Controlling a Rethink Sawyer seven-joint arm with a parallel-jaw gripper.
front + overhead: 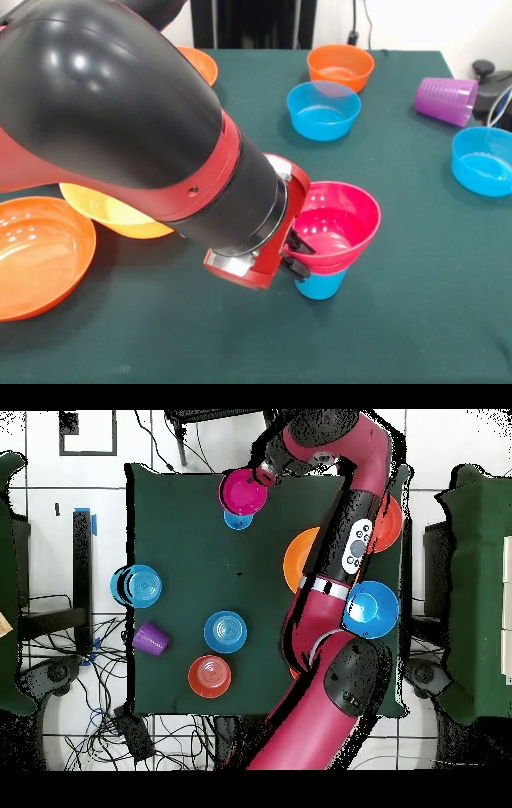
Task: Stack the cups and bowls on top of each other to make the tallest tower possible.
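A magenta-pink bowl sits, slightly tilted, on the light blue cup near the table's front; together they make a low tower. My gripper is at the bowl's left rim, one finger inside and one under it, shut on the rim. In the overhead view the pink bowl covers most of the blue cup, with the gripper beside it. The purple cup lies on its side at the right.
A small orange bowl and a small blue bowl stand at the back. Another blue bowl is at the right edge. A large red-orange bowl and a yellow-orange bowl lie left, under my arm. A large blue bowl shows overhead.
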